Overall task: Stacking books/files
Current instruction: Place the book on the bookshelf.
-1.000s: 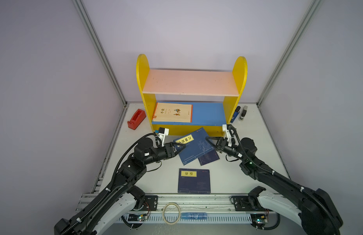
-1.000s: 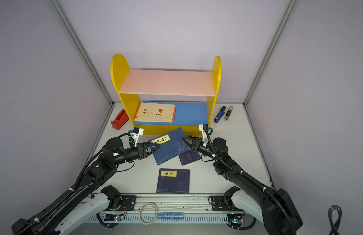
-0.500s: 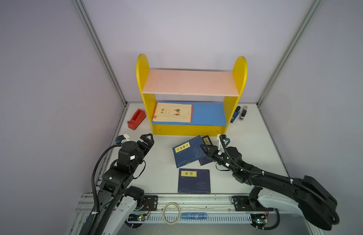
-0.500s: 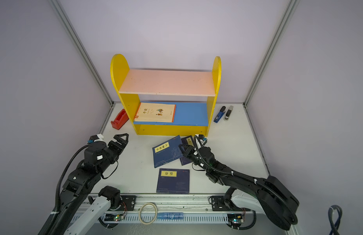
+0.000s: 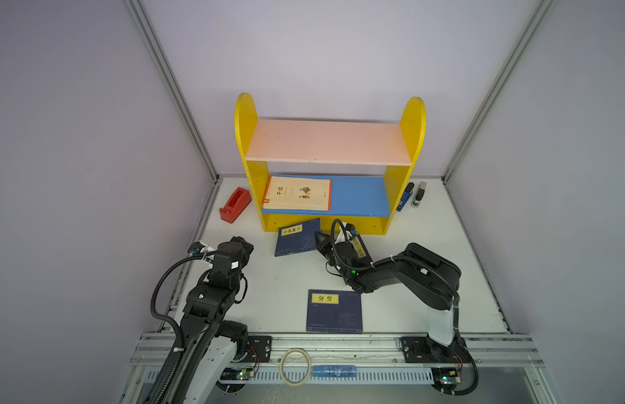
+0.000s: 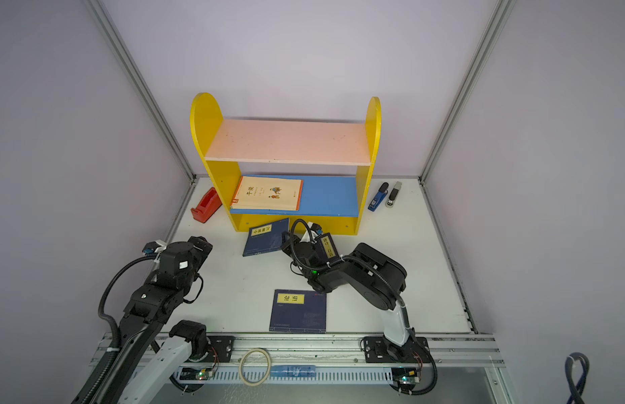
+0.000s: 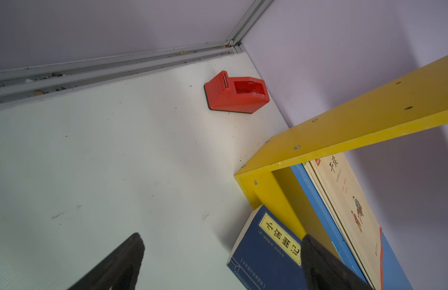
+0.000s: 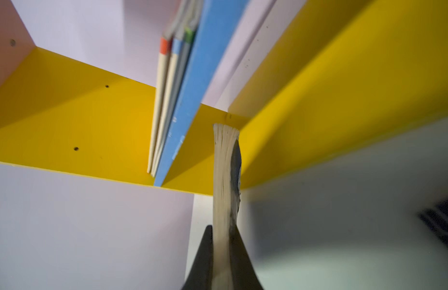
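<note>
right gripper (image 8: 224, 232) pinches a navy book (image 8: 226, 163) on edge, just before the shelf (image 5: 360, 196). left gripper (image 7: 221, 237) spread, empty. we judge the step as shelving; next we'd slide it in under the blue shelf.

Robot lab cell: aluminium frame (image 5: 176, 91), plain walls (image 5: 76, 140).

Navy bk (image 7: 268, 272): 小窗幽记; front bk (image 5: 333, 314): 论语

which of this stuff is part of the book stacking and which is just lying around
Job: cream book stack on the blue shelf; far navy book; held navy book in the right fingers; front navy book.
Lying about: red tape dispenser; blue stapler; grey stapler; tape roll.
</note>
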`<control>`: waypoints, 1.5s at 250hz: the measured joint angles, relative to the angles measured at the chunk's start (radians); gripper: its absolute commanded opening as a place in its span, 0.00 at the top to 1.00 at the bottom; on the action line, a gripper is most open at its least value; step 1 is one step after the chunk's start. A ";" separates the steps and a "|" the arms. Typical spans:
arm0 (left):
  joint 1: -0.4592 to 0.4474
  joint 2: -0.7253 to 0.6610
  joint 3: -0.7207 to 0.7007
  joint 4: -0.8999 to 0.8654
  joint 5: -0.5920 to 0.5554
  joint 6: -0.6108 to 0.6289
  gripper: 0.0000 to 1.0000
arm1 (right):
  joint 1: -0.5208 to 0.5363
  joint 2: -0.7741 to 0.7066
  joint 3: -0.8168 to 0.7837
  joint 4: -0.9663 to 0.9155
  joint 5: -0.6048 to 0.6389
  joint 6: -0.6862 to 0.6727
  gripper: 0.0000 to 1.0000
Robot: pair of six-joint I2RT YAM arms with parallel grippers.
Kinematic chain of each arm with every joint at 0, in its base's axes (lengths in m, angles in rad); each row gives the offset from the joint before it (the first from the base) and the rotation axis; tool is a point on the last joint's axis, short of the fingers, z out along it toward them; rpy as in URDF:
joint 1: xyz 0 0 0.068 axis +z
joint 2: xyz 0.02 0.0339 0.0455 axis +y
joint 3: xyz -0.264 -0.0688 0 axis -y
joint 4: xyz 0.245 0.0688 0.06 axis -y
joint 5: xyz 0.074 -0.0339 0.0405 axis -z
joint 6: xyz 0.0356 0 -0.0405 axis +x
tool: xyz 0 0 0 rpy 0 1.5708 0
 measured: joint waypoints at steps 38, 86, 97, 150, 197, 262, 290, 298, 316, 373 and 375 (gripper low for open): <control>0.000 -0.028 -0.022 0.018 -0.010 0.018 0.00 | 0.001 0.065 0.038 0.070 0.057 0.022 1.00; 0.001 -0.016 -0.010 0.021 -0.014 0.031 0.00 | -0.002 0.189 0.091 0.131 0.076 0.056 1.00; 0.000 -0.013 -0.009 0.022 -0.014 0.033 0.00 | -0.005 0.211 0.098 0.151 0.075 0.060 1.00; 0.000 0.000 -0.010 0.027 -0.014 0.036 0.00 | -0.054 0.261 0.128 0.180 0.054 0.106 1.00; 0.000 0.023 -0.006 0.027 -0.014 0.041 0.00 | -0.100 0.350 0.172 0.206 -0.014 0.167 1.00; 0.003 0.042 -0.005 0.028 -0.010 0.043 0.00 | -0.121 0.361 0.198 0.190 -0.078 0.199 1.00; 0.006 0.047 -0.005 0.029 -0.004 0.044 0.00 | -0.135 0.378 0.217 0.202 -0.102 0.210 1.00; 0.007 0.049 -0.005 0.029 -0.002 0.045 0.00 | -0.138 0.382 0.224 0.203 -0.106 0.214 1.00; 0.008 0.053 -0.005 0.029 0.005 0.047 0.00 | -0.146 0.388 0.241 0.193 -0.121 0.220 1.00; 0.017 0.061 -0.004 0.035 0.018 0.047 0.00 | -0.158 0.389 0.311 0.077 -0.162 0.222 1.00; 0.017 0.062 -0.004 0.035 0.018 0.047 0.00 | -0.159 0.389 0.314 0.072 -0.163 0.222 1.00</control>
